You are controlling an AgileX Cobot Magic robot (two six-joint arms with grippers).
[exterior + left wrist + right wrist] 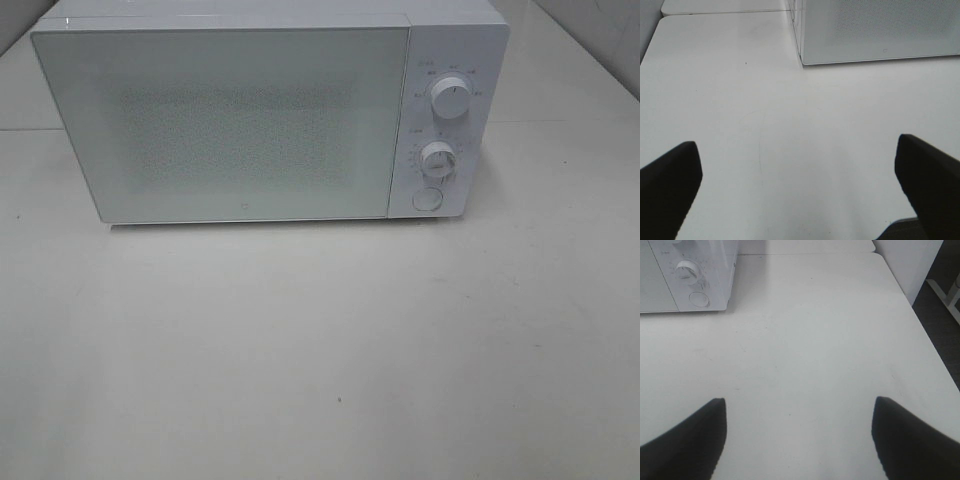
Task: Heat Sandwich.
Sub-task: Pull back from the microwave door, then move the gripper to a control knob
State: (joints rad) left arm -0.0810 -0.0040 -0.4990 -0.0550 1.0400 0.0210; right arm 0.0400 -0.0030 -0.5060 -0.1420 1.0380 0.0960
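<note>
A white microwave (250,110) stands at the back of the table with its door shut; it has two dials (450,98) and a round button (427,199) on its right panel. The sandwich is out of view in every frame. My left gripper (797,185) is open and empty above the bare table, with the microwave's lower left corner (805,60) ahead of it. My right gripper (797,440) is open and empty, with the microwave's control panel (695,285) ahead to one side. Neither gripper shows in the exterior high view.
The white table (320,350) stretches in front of the microwave. In the right wrist view the table's edge (935,355) runs along the side, with dark floor and a white wall (910,260) beyond it.
</note>
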